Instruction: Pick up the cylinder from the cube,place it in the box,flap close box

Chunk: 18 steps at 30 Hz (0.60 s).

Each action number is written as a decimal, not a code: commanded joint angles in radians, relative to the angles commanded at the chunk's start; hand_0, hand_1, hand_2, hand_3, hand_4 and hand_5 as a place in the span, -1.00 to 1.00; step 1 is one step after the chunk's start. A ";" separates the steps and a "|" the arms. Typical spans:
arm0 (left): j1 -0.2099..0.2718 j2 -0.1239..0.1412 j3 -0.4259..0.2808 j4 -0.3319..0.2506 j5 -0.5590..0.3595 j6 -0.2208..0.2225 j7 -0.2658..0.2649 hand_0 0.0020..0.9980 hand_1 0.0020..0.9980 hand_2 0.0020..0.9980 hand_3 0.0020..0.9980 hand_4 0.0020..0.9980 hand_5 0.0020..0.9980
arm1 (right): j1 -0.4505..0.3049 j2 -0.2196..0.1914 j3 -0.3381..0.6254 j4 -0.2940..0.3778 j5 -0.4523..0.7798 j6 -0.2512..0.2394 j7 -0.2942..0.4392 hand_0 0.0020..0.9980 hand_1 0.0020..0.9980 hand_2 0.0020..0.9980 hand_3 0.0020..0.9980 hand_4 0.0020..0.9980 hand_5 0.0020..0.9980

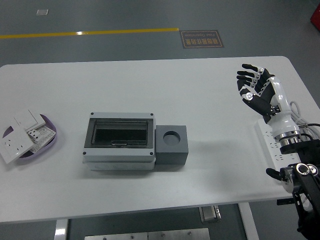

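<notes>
Right robot hand (257, 91) raised over table's right side, fingers spread, holding nothing, touching nothing

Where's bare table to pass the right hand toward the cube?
Widest free patch: between the cube and the right hand, and the whole far strip beyond the box. Crowded spots: the power strip at the right edge and the purple dish far left.

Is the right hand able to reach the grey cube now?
Probably yes. The right hand is open and raised at the table's right side, and only bare table lies between it and the cube.
</notes>
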 joint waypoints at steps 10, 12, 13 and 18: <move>-0.012 0.007 -0.011 0.000 -0.004 0.002 -0.006 0.28 0.35 0.32 0.41 0.51 -0.36 | -0.005 0.000 0.002 -0.021 0.025 0.003 0.000 0.48 0.37 0.37 0.38 0.24 -0.79; -0.014 0.007 -0.011 0.000 -0.005 0.002 -0.008 0.28 0.35 0.32 0.41 0.51 -0.36 | -0.003 0.001 -0.001 -0.024 0.039 0.005 0.002 0.48 0.37 0.37 0.38 0.24 -0.79; -0.015 0.006 -0.012 0.000 -0.004 0.002 -0.008 0.28 0.35 0.32 0.41 0.51 -0.36 | -0.002 0.001 -0.002 -0.025 0.048 0.006 0.003 0.48 0.37 0.37 0.38 0.24 -0.79; -0.016 0.002 -0.012 0.000 -0.004 0.001 -0.008 0.28 0.35 0.32 0.41 0.51 -0.36 | 0.002 -0.001 0.001 -0.026 0.062 0.006 0.005 0.48 0.37 0.36 0.37 0.25 -0.78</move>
